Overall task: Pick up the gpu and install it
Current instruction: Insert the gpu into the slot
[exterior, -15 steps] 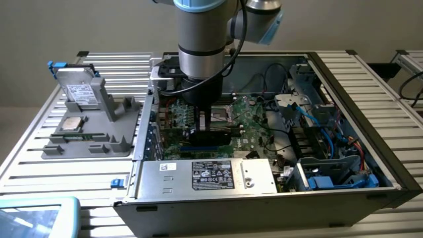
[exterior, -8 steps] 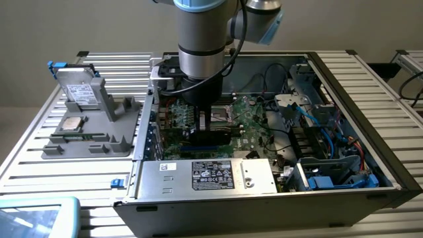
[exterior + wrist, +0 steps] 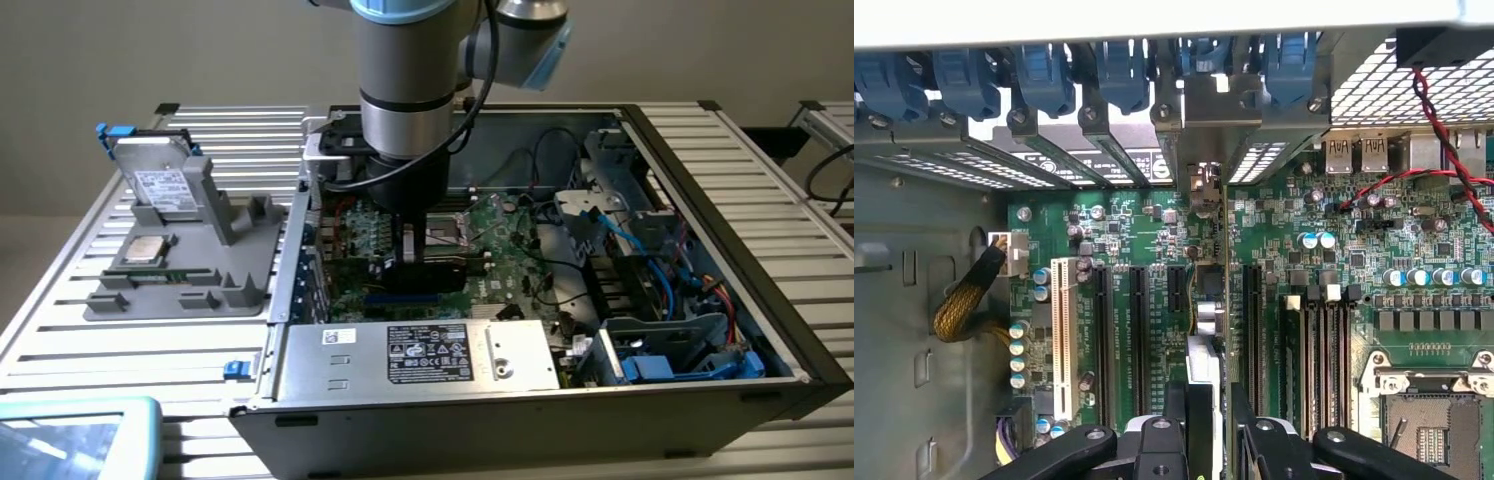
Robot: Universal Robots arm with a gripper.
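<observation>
The end effector (image 3: 1207,415), half closed, grips the gpu (image 3: 434,270), a small green card with a black cooler, edge-down over the green motherboard (image 3: 1124,215); picking is done, seating seems unfinished

Setting of the workstation. A plain, unbroken beige-grey wall (image 3: 187,50) closes the rear of the exterior view. In front of it stands a silver worktop of ribbed aluminium slats (image 3: 94,335) laid side by side, with a small black corner cap (image 3: 709,105) at its far edge. A second slatted metal worktop (image 3: 830,112) stands near it at the exterior view's right, parted from it by a gap. Pale floor (image 3: 30,255) shows beyond the exterior view's left. Lighting is soft and even; shadows are faint.
</observation>
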